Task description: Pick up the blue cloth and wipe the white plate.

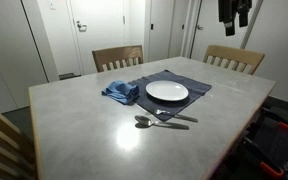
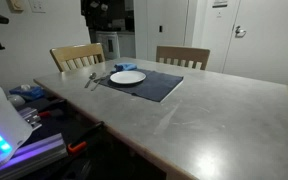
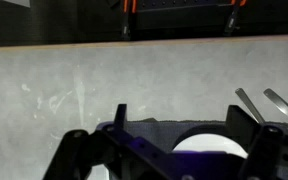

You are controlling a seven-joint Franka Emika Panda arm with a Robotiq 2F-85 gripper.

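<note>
A pale grey dining table (image 1: 84,130) fills an exterior view, and a white plate (image 1: 167,91) sits near its middle on a dark grey placemat (image 1: 174,74). The plate looks empty. The blue cloth (image 1: 120,92) lies crumpled just beside the plate on the camera's left, resting on that edge of the placemat; whether it touches the plate's rim cannot be told. In front of the plate, nearer this camera, lie a metal spoon (image 1: 144,122) and a second metal utensil (image 1: 177,118), close together, the spoon on the bare tabletop and the other across a corner of the placemat. Two wooden chairs stand beyond the plate at the far side of the table, one (image 1: 117,57) behind the cloth and one (image 1: 234,58) further to the camera's right. The gripper (image 1: 234,14) hangs high above the table, well apart from the plate and the cloth, and it holds nothing. In the wrist view its dark fingers (image 3: 121,118) stand spread wide, with the plate showing white low down between them and the two utensils lying off to the picture's right of the plate. Pale doors and walls stand behind the chairs.
</note>
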